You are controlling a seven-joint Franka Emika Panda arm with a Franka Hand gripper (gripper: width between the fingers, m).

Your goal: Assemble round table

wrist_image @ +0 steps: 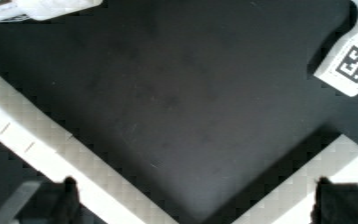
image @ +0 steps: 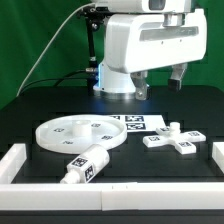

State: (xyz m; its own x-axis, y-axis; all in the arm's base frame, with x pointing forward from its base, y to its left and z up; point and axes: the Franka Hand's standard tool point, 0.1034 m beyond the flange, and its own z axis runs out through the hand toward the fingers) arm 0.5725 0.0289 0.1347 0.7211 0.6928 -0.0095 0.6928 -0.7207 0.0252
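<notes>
The round disc (image: 80,133) with its central hub lies flat on the black table at the exterior view's left. The short cylindrical leg (image: 85,168) lies on its side in front of it. The cross-shaped foot (image: 172,140) lies at the exterior view's right. My gripper (image: 162,80) hangs high above the front right of the table, apart from all parts, open and empty. In the wrist view the gripper (wrist_image: 192,192) has its dark fingertips (wrist_image: 60,197) wide apart with only black table and white bands between them.
The marker board (image: 135,123) lies behind the disc. White border rails run along the left (image: 14,160), front (image: 120,196) and right (image: 214,158). In the wrist view two white rails (wrist_image: 43,125) meet in a V, and a tagged white piece (wrist_image: 350,62) shows at the edge.
</notes>
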